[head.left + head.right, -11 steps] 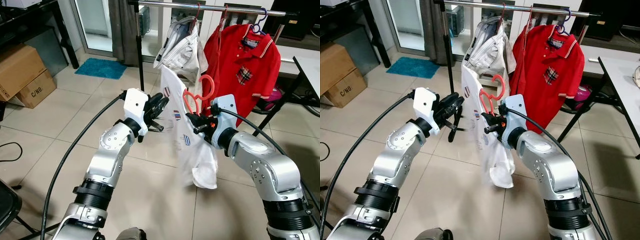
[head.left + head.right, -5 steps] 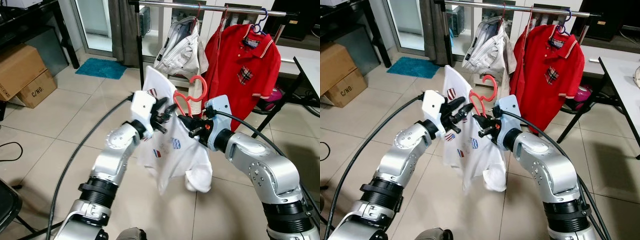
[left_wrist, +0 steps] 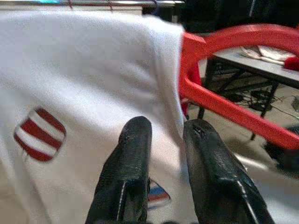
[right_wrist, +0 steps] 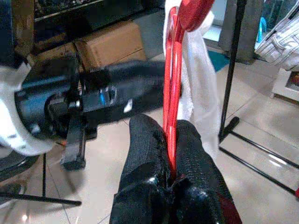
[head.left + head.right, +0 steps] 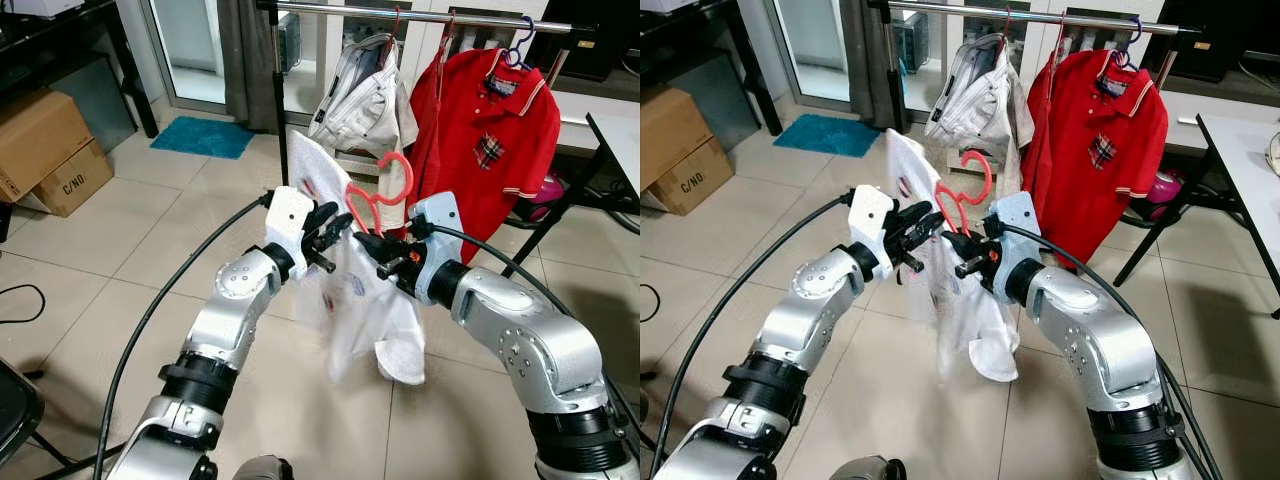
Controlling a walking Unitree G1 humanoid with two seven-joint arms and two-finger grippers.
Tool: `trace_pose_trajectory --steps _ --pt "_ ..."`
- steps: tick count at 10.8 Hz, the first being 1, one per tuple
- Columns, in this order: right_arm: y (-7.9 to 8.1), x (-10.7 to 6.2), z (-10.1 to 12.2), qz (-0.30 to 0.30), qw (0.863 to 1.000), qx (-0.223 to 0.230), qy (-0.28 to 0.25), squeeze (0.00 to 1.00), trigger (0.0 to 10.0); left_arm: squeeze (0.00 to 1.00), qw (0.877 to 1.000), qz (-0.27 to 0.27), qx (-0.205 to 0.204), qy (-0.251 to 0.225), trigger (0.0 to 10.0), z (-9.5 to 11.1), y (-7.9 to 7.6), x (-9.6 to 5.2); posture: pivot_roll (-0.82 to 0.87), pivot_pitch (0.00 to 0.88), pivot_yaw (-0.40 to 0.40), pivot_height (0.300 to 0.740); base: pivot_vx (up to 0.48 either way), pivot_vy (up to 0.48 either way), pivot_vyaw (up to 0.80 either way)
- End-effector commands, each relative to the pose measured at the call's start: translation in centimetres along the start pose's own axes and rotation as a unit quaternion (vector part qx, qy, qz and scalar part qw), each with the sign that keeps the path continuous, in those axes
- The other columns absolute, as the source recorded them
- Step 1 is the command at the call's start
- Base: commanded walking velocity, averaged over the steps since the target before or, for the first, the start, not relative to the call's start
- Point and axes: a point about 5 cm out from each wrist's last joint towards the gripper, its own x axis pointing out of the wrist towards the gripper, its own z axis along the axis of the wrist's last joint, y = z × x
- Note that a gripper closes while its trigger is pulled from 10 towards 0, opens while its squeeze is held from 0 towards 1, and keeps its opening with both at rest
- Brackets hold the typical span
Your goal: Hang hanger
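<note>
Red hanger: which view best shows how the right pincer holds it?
The right wrist view: the red hanger runs edge-on between the right pincer, fingers clamped on it. Both eye views show its hook above the white shirt, grip hidden. The left wrist view shows one red arm beside the shirt.

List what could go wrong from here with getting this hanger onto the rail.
The white shirt hangs bunched and lopsided on the red hanger, so it may slide off.
The right tool pinches only the hanger's thin edge; it could twist.
The rail already carries white shorts and a red polo, which the hook may snag.
</note>
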Motion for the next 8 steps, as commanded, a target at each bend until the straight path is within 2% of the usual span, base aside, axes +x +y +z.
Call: trace_pose_trajectory --steps 1,6,8 --pt "0.4 -0.1 0.5 0.013 1.000 -0.006 -0.011 0.00 10.0 0.00 1.000 0.011 0.006 -0.003 0.0 0.4 0.4 0.2 -0.04 0.000 0.025 0.740 0.000 0.000 0.00" --pt "0.4 -0.1 0.5 0.014 1.000 -0.006 -0.011 0.00 10.0 0.00 1.000 -0.004 0.003 0.001 0.0 -0.1 0.3 0.0 -0.05 0.000 0.025 0.740 0.000 0.000 0.00" --pt "0.4 -0.2 0.5 0.010 1.000 -0.006 -0.010 0.00 10.0 0.00 1.000 0.015 -0.015 0.012 0.0 -0.6 0.6 -0.2 -0.05 0.000 0.027 0.740 0.000 0.000 0.00"
